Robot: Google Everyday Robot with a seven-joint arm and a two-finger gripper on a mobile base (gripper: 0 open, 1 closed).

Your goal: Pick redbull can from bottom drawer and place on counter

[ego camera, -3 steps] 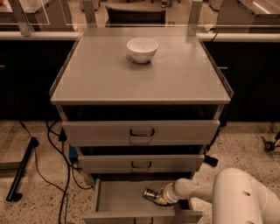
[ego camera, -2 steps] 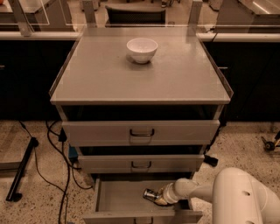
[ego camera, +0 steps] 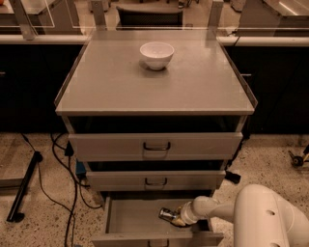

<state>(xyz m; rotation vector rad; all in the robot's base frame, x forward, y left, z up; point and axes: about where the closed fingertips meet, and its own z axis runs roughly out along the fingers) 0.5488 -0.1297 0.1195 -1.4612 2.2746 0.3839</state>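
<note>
A speckled terrazzo floor (ego camera: 38, 226) spreads across the lower part of the frame, with dark cables (ego camera: 62, 185) trailing over it at the left beside a black bar (ego camera: 24, 185) that lies at a slant. Dark panels line the back of the room under a long pale ledge (ego camera: 34, 38), and clear panels (ego camera: 48, 12) stand on that ledge along the top edge of the frame.

In the middle stands a grey cabinet. Its top, the counter (ego camera: 145, 87), is a broad flat grey surface with thin raised rims along the sides. A white bowl (ego camera: 157, 54) sits on it near the back edge, a little right of centre.

Below the counter are two grey drawer fronts, the upper one (ego camera: 203, 144) and the middle one (ego camera: 193, 179), each with a dark loop handle. The bottom drawer (ego camera: 135, 222) is pulled out at the lower centre of the frame, showing a flat grey floor and low side walls.

The redbull can (ego camera: 166, 213) is inside the bottom drawer, towards its right side. It looks small and slim, lying tilted, its silver end turned to the left and its body dark.

The white arm (ego camera: 260, 217) comes in from the lower right corner. The gripper (ego camera: 175, 218) is down in the drawer, right at the can's right end and touching it. Whether the claw is closed on the can or open around it cannot be told.
</note>
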